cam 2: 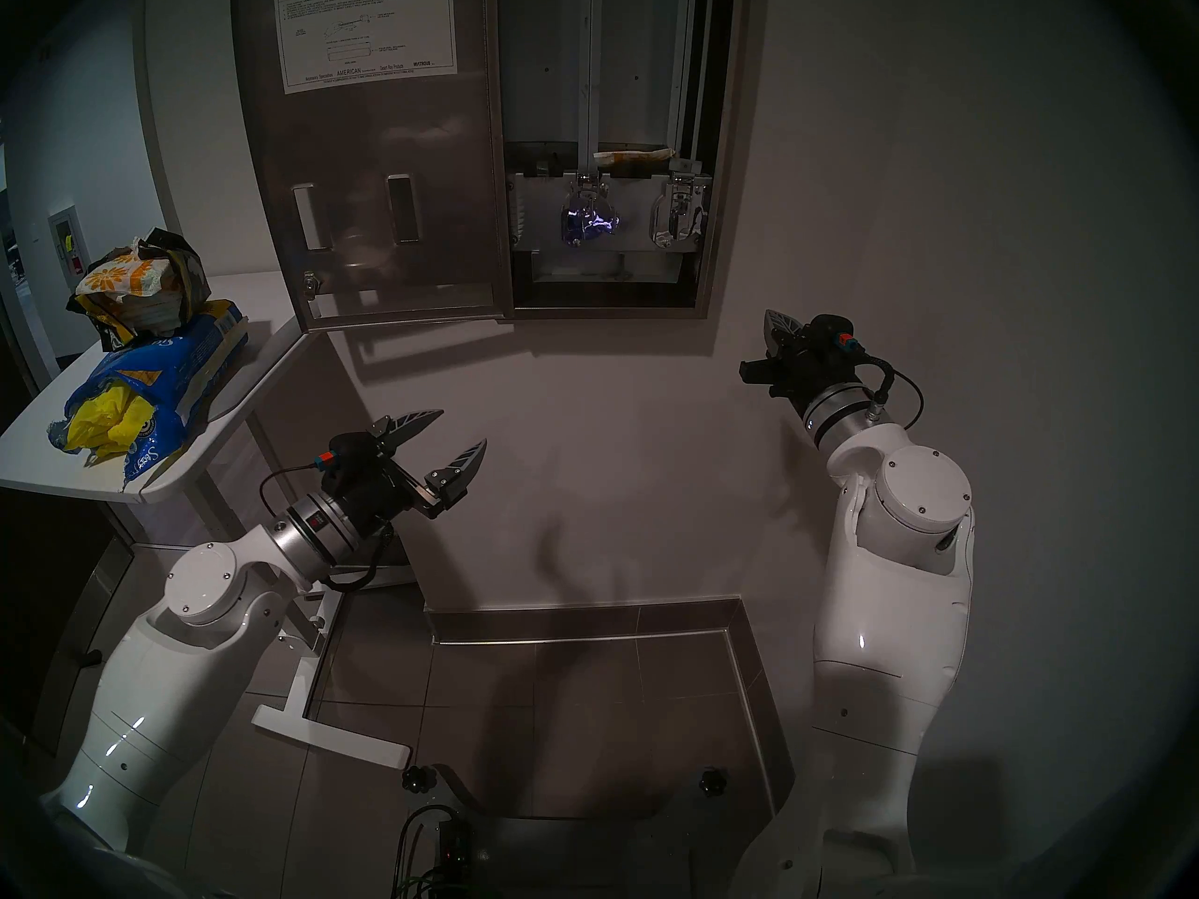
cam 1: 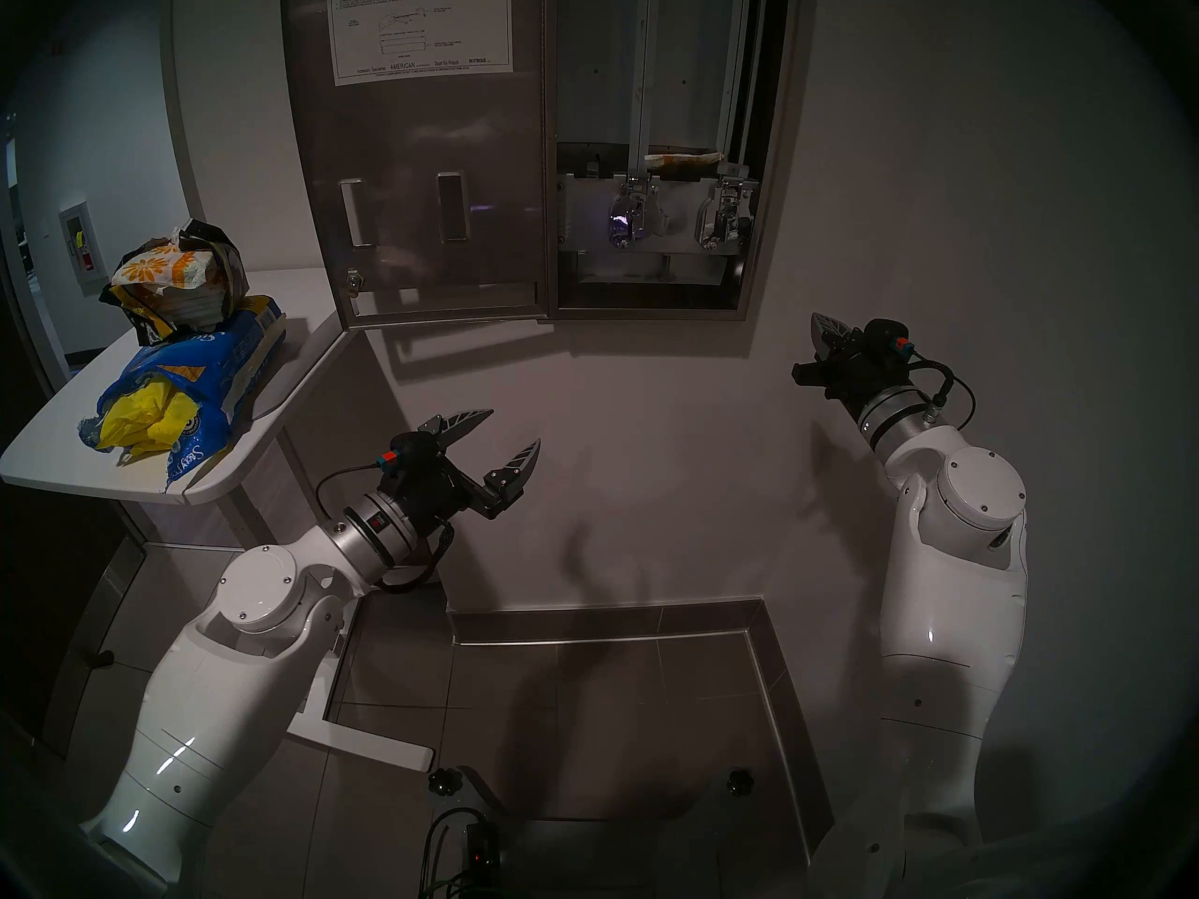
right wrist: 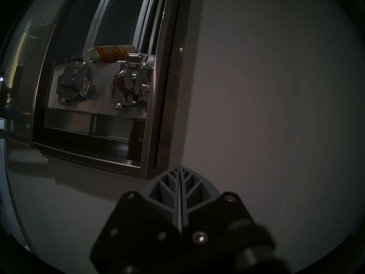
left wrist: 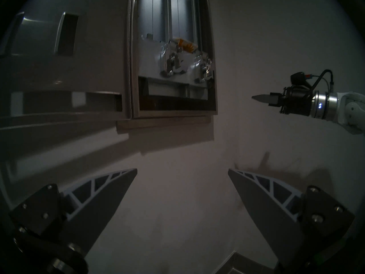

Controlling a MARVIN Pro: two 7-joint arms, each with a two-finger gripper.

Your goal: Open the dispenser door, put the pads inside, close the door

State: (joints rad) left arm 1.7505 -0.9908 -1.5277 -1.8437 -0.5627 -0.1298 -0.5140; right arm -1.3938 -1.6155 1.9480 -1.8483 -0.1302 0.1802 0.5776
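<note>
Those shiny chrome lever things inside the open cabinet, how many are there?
2: the left lever mechanism and the right lever mechanism, side by side below the chutes.

The dispenser (cam 1: 765, 164) and its door (cam 1: 415, 197) are cut off by the head view's top edge. On the door, the sheet's (cam 1: 415, 22) print is too small to read. Inside the dispenser, a pad (right wrist: 112, 53) lies partly hidden behind the lever plate (right wrist: 98, 107). Left of the dispenser, the bag (cam 1: 194, 385) hides most of the yellow pads (cam 1: 146, 421).
</note>
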